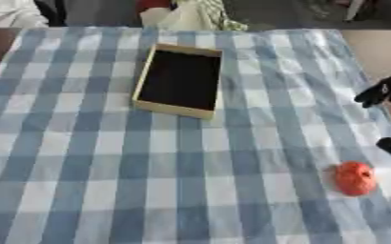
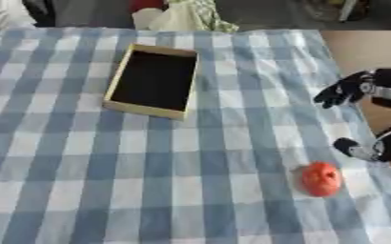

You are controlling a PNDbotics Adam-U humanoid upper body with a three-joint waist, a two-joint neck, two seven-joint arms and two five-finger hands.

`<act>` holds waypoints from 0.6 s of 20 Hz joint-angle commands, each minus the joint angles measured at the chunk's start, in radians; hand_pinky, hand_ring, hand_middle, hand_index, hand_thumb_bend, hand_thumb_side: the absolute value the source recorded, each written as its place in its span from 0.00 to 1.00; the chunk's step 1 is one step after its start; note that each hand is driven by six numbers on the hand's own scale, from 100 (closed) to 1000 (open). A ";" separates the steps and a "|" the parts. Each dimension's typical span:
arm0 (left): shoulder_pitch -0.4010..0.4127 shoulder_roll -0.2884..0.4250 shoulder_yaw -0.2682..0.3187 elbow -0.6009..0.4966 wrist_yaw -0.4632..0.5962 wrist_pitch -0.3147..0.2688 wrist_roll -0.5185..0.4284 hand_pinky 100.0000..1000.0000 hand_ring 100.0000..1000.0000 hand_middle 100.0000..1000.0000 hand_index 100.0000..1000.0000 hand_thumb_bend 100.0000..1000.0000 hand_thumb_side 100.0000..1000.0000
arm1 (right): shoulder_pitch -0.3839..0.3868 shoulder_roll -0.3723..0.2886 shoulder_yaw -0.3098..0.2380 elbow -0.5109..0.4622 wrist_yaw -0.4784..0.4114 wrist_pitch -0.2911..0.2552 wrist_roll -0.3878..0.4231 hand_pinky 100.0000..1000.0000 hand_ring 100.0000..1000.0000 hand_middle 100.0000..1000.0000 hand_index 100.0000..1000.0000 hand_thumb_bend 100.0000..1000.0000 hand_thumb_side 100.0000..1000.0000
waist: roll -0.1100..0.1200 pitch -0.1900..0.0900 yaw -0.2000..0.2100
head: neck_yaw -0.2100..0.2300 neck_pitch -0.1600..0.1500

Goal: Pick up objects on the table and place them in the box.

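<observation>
A small red-orange rounded object (image 2: 321,178) lies on the checked cloth near the table's right edge. The shallow tan box (image 2: 153,80) with a dark inside sits open toward the far middle of the table, holding nothing that I can see. My right hand (image 2: 345,91) comes in from the right edge, a little beyond and to the right of the red object. It is open, with its fingers high and the thumb (image 2: 353,148) lower and spread wide apart, and it holds nothing. The left hand does not show in either view.
A blue-and-white checked cloth (image 1: 107,167) covers the table. The table's right edge runs close by the red object. Pale cloth and bags (image 1: 186,16) lie past the far edge.
</observation>
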 commanded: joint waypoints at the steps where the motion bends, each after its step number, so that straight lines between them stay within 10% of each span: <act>1: -0.004 0.030 0.006 -0.014 -0.001 0.000 -0.001 0.71 0.74 0.67 0.80 0.51 0.63 | 0.002 -0.019 -0.017 0.006 0.008 0.000 0.011 0.80 0.80 0.74 0.90 0.19 0.00 | 0.000 -0.019 -0.001 | 0.003 0.002; 12: -0.003 0.031 0.006 -0.014 -0.001 0.000 -0.002 0.71 0.73 0.67 0.80 0.51 0.62 | 0.040 -0.005 0.009 0.039 0.054 -0.014 0.033 0.81 0.81 0.75 0.90 0.24 0.08 | -0.001 -0.017 -0.005 | 0.001 0.001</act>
